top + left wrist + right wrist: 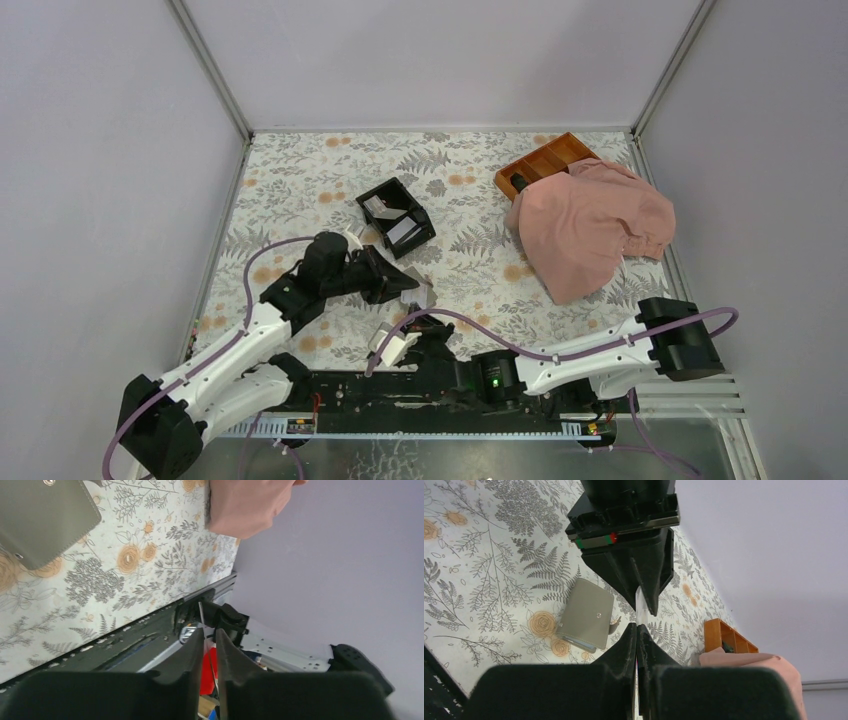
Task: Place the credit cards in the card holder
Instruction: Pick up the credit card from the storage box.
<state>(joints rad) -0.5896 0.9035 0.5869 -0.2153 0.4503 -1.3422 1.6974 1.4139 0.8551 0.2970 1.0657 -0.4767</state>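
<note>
Right wrist | card holder [586, 614]: 1 | credit card [638, 605]: 1, edge-on

Your right gripper [637, 626]: was clamped on a thin credit card [637, 605], seen edge-on.
Your left gripper [650, 605]: was closing around that card's other end.
Card holder [586, 614]: lay closed near the table [499, 555] front edge.
Orange tray [724, 635]: sat by the far edge, pink cloth [749, 672] beside it.

Soft, even light falls from above, and the flowered desk [300, 180] is bright, with only faint shadows. In my wrist views my fingers [185, 680] loom dark and blurred near the lens, while the desk pattern behind is sharp.
</note>
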